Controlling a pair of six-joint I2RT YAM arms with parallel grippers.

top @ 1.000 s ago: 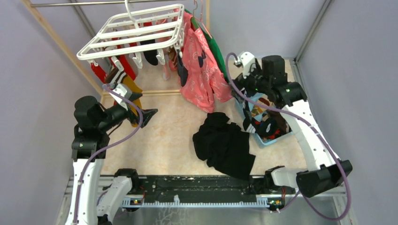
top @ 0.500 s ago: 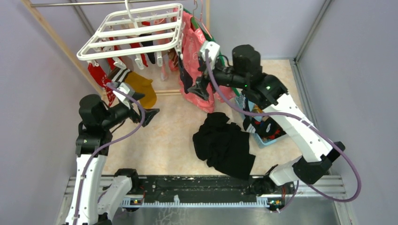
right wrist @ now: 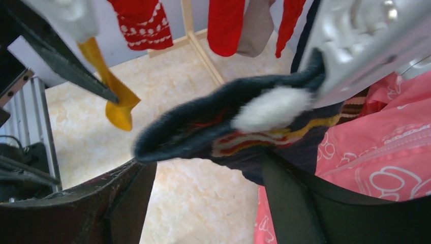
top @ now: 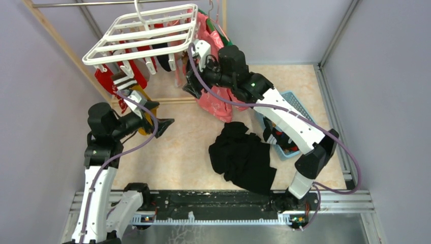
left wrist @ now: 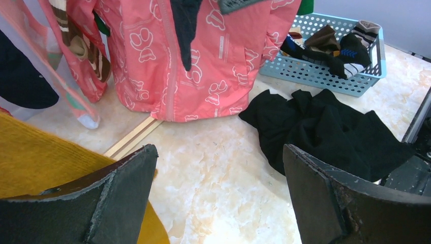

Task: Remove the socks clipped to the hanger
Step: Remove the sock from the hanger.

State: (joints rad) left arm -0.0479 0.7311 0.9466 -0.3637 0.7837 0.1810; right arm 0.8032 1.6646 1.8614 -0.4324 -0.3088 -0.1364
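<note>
**Beige table, sock rack at the back: right arm now at the dark sock**

Pale marble-look tabletop (top: pixel 188 147), lilac-grey walls on three sides, wooden rail frame (top: pixel 61 43) at the far left. The hanger (top: pixel 147 35) hangs by its hook at the back. The socks (top: pixel 105 80) are clipped beneath it: red ones, a mustard sock (left wrist: pixel 45 173), and a dark patterned sock (right wrist: pixel 223 132) at the right edge.

Change over the last second: my right arm has swung from above the blue basket (top: pixel 300 104) across to the hanger's right side, in front of the pink shirt (top: pixel 218 104). The right gripper (right wrist: pixel 203 173) has begun to narrow, but its fingers stand well apart. The dark sock lies across the gap between them, and I see no pinch yet. Its upper end runs toward the rack, where I cannot make out the clip. My reading: approach done, grasp starting — several socks left to take.

Left gripper (left wrist: pixel 218 157) has barely moved — spread fully, holding nothing, with the mustard sock just beside one finger.

Black cloth heap (top: pixel 244 157) lies mid-table just beside the basket, which already holds socks.
</note>
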